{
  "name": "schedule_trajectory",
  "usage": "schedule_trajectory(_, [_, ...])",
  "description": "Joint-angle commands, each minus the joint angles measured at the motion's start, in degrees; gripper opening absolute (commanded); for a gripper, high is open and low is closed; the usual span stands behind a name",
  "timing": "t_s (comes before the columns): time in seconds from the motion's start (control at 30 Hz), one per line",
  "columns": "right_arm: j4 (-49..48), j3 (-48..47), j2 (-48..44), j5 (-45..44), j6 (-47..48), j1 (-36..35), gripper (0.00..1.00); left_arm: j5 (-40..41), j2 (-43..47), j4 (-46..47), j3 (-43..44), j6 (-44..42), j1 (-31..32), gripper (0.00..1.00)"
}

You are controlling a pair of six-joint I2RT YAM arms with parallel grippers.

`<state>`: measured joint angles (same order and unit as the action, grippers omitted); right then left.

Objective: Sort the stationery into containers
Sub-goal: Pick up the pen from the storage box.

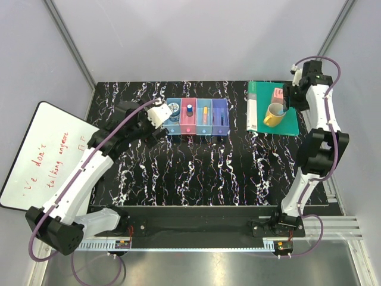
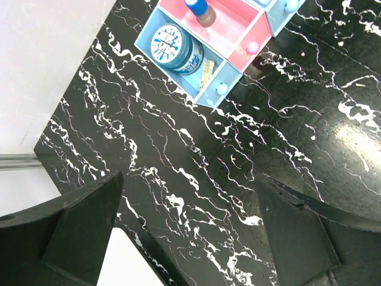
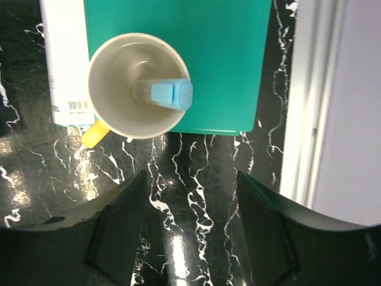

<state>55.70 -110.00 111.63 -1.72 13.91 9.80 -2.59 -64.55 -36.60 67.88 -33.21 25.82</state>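
Observation:
Four small bins stand in a row: light blue (image 1: 174, 126), pink (image 1: 189, 126), blue (image 1: 205, 126), purple (image 1: 220, 126). A round blue jar (image 2: 175, 47) lies in the light blue bin (image 2: 217, 89) with a small pale piece (image 2: 205, 72) beside it. A blue cylinder (image 2: 199, 9) stands in the pink bin (image 2: 238, 30). An orange stick (image 1: 206, 111) lies in the blue bin. My left gripper (image 2: 190, 208) is open and empty, just left of the bins (image 1: 158, 128). My right gripper (image 3: 190, 196) is open and empty beside the yellow mug (image 3: 101, 53), which holds a light blue item (image 3: 172, 94).
The mug (image 1: 274, 114) stands on a green book (image 1: 289, 122) at the back right, with a pink cube (image 1: 277, 93) behind it. A whiteboard (image 1: 47, 155) lies off the table's left edge; its corner shows in the left wrist view (image 2: 128, 262).

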Motion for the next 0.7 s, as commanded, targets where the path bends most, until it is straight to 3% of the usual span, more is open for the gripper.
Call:
schedule_trajectory(0.0, [3.2,-6.0,3.0,10.7,-1.8,2.7,0.67,1.4,1.0,-0.1,2.6,-1.0,0.8,0.99])
schedule_trajectory(0.17, [3.8,-10.5,6.5,15.4,-2.7,3.2,0.64,2.5,-0.2,-0.5,3.3,-1.3,1.8,0.99])
schedule_trajectory(0.37, [3.8,-14.9,10.7,15.7,-2.9,3.2,0.63,2.5,-2.5,-0.5,4.9,-1.4,2.2,0.99])
schedule_trajectory(0.67, [3.3,-17.4,15.3,14.9,-2.6,3.8,0.53,2.4,-4.4,-0.4,5.8,-1.6,2.1,0.99])
